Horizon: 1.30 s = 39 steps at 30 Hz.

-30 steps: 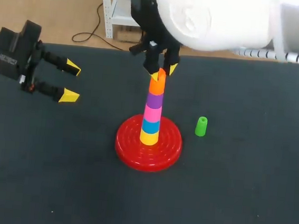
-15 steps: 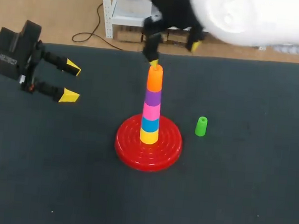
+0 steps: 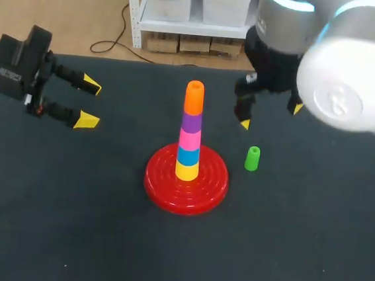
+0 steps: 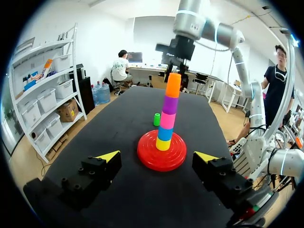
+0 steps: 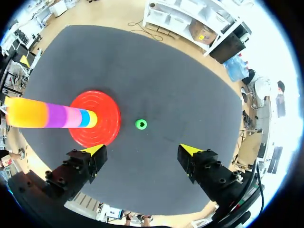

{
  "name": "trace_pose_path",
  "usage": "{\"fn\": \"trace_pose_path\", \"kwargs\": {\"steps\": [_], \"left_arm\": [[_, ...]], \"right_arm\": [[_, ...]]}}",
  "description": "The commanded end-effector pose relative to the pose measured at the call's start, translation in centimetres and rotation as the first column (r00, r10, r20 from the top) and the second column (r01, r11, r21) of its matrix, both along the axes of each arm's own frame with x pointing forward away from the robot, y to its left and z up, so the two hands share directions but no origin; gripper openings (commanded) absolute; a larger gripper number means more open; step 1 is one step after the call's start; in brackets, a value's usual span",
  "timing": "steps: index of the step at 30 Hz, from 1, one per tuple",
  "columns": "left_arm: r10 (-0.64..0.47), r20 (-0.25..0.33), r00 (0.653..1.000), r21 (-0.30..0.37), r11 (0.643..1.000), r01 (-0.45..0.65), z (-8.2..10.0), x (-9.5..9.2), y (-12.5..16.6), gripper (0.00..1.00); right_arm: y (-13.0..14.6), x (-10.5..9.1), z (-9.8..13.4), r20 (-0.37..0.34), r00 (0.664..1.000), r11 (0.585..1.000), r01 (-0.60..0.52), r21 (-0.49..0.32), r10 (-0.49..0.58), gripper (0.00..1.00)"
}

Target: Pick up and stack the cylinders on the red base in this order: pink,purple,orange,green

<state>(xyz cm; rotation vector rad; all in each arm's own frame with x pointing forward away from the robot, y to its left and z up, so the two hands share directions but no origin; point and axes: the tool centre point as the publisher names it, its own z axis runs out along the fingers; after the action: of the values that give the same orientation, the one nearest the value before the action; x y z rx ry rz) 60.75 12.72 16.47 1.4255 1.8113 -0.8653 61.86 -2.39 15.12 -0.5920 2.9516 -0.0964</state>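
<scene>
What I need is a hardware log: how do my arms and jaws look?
Right arm: bulky rounded links, white and silver-grey, with a glowing light-blue ring. Both pairs of jaws: blocky black bodies studded with bolt heads, ending in bright yellow wedge tips.

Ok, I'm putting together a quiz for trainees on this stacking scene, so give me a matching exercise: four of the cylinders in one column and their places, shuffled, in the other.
Things:
1. orange cylinder
2. green cylinder
3. yellow cylinder
4. pink cylinder

Places:
A. lowest in the stack, on the red base
B. standing alone on the table, beside the base
C. top of the stack
D. mid-stack, between the blue cylinder and the purple cylinder

Pairs: 1-C, 2-B, 3-A, 4-D.
</scene>
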Motion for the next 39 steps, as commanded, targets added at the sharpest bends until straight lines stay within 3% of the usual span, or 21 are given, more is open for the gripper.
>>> {"fn": "trace_pose_path", "kwargs": {"steps": [1,7,14,30,34,39], "left_arm": [[-0.002,0.001,1.0,-0.002,1.0,0.002,-0.1,0.0,0.1,1.0],[-0.002,0.001,1.0,-0.002,1.0,0.002,-0.1,0.0,0.1,1.0],[-0.002,0.001,1.0,-0.002,1.0,0.002,-0.1,0.0,0.1,1.0],[-0.002,0.001,1.0,-0.002,1.0,0.002,-0.1,0.0,0.1,1.0],[-0.002,0.001,1.0,-0.002,1.0,0.002,-0.1,0.0,0.1,1.0],[-0.002,0.001,1.0,-0.002,1.0,0.002,-0.1,0.0,0.1,1.0]], "right_arm": [[-0.1,0.9,-4.4,-0.002,1.0,1.0,0.007,0.005,-0.007,1.0],[-0.1,2.0,-8.3,-0.064,0.998,0.999,0.029,-0.019,-0.03,1.0],[-0.3,2.8,-10.6,-0.104,0.993,0.998,0.062,-0.033,-0.065,1.0],[-0.4,2.7,-10.7,-0.113,0.991,0.998,0.065,-0.026,-0.068,1.0],[-1.0,3.6,-11.4,-0.158,0.983,0.996,0.093,-0.017,-0.095,1.0],[-0.9,3.8,-11.6,-0.145,0.985,0.995,0.091,-0.039,-0.096,1.0]]}}
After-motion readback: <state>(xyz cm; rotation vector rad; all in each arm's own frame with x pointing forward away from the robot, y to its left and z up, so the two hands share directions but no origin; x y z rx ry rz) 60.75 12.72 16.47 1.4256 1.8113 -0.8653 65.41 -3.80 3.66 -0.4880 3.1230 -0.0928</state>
